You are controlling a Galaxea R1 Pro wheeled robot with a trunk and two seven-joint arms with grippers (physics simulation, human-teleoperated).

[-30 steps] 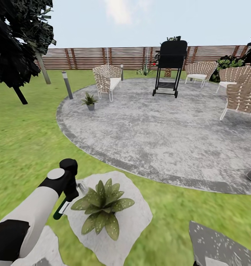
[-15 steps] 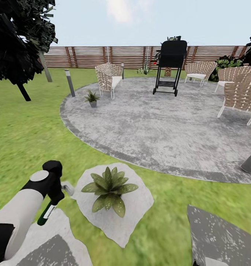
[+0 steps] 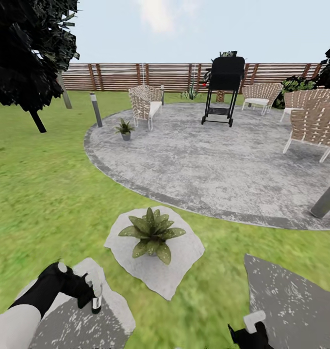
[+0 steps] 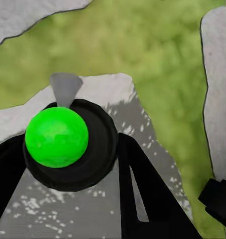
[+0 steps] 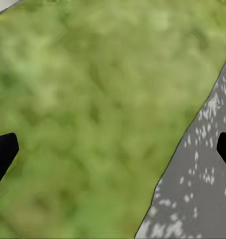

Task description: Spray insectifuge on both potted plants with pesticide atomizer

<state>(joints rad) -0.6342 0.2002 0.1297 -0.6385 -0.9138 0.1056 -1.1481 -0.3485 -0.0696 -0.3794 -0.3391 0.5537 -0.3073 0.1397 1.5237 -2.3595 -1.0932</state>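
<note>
Green-capped and dark, the pesticide atomizer [image 4: 63,144] sits clamped in my left gripper [image 3: 90,291] above a stepping stone [image 3: 77,325]. Right gripper [image 3: 250,332] spread, empty. Whether either potted plant [image 3: 152,232] got sprayed, I can't tell; the far one [image 3: 124,129] waits at the patio's [image 3: 223,169] edge.

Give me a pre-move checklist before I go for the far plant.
1. Atomizer in left gripper: ok, fingers flank the bottle.
2. Atomizer upright: ok in the head view.
3. Near plant sprayed: cannot tell, no spray visible.
4. Far plant located: ok, on the patio edge beside a chair.
5. Path there: ok, open lawn and patio.
6. Right gripper free: ok, open above grass.
</note>
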